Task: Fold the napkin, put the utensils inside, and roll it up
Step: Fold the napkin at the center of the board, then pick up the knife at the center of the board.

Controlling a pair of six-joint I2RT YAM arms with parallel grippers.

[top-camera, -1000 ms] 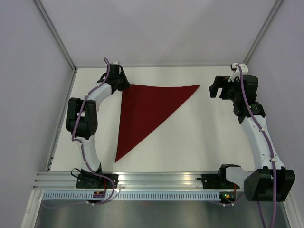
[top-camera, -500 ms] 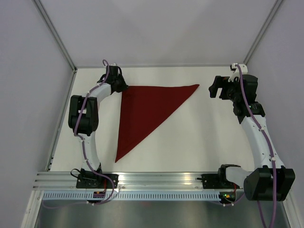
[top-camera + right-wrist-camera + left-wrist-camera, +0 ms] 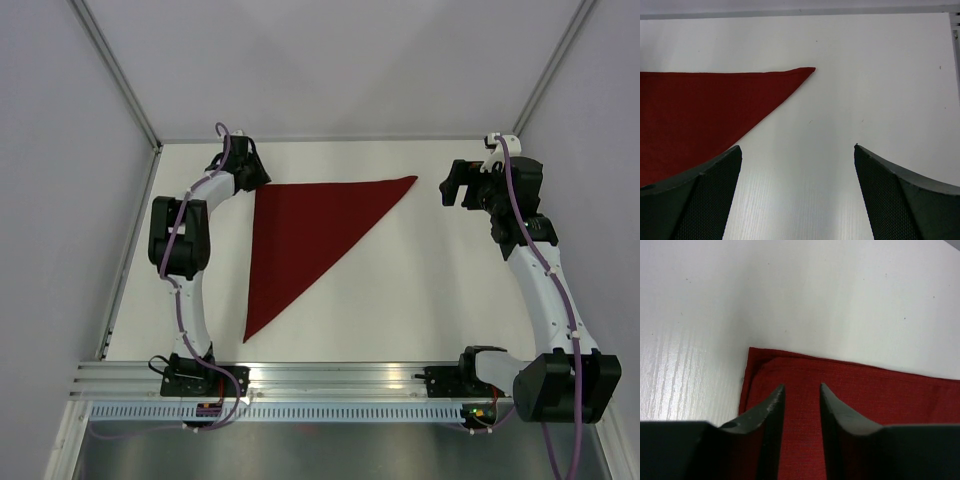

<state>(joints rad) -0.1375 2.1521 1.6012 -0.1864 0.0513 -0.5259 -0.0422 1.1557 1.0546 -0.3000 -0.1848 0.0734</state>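
The dark red napkin [image 3: 300, 230] lies flat on the white table, folded into a triangle with tips at the far left, the far right and the near left. My left gripper [image 3: 258, 178] hovers at the far-left corner; in the left wrist view [image 3: 801, 387] its fingers stand a small way apart over the napkin [image 3: 875, 390], with nothing between them. My right gripper [image 3: 452, 186] is wide open and empty [image 3: 797, 147], just right of the napkin's right tip [image 3: 802, 71]. No fork or other utensil is in view.
The white table [image 3: 420, 300] is bounded by grey walls at the left, back and right, and by an aluminium rail [image 3: 330, 375] at the near edge where the arm bases stand.
My left gripper has drawn slightly back and left at the napkin's far-left corner, which now lies flat. The right arm has not moved.
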